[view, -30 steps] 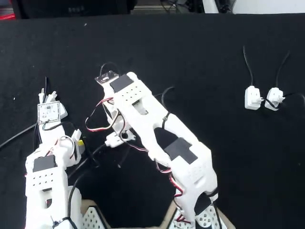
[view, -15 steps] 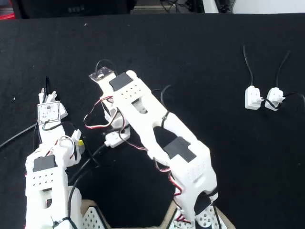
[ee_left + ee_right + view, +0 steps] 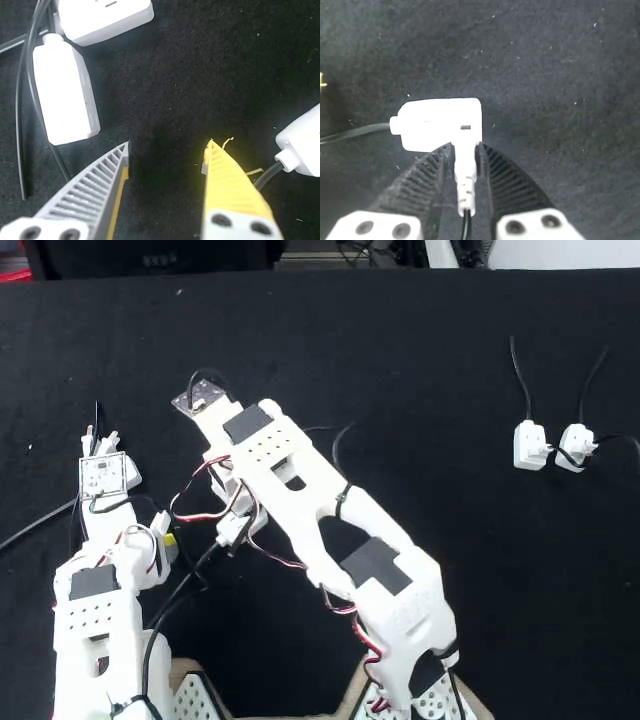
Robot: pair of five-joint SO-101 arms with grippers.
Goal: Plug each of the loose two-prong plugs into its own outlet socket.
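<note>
Closest to us, the right gripper point(image 3: 465, 148) is clamped on a slim white two-prong plug point(image 3: 464, 175), with one dark ribbed finger pressed against each side. A black cord runs back from the plug between the fingers. The plug's front end touches the side of a white socket block point(image 3: 440, 124) lying on the black table point(image 3: 560, 60). We cannot tell how deep its prongs sit. A thin cable point(image 3: 350, 134) leaves the block's rounded end.

The left gripper point(image 3: 167, 146) stands wide apart, one finger grey and one yellow, and it holds nothing. We see bare black cloth between the tips. By the grey finger lies a long white block point(image 3: 65, 95) with a thin black cord point(image 3: 20, 100) alongside it. Just past that block sits a white outlet box point(image 3: 107, 15). Near the yellow finger lies another white plug body point(image 3: 302, 147) with a dark cord coming off it.

From above, we see the left arm point(image 3: 95, 610) at the near left of the table. The right arm point(image 3: 320, 510) leans across toward it, with a small white part point(image 3: 232, 530) showing under its wrist.

Farther off on the right, well apart from both arms, a white adaptor point(image 3: 530, 445) and a second white piece point(image 3: 575, 447) rest just beside each other. A black cord leads away from each toward the far side.
</note>
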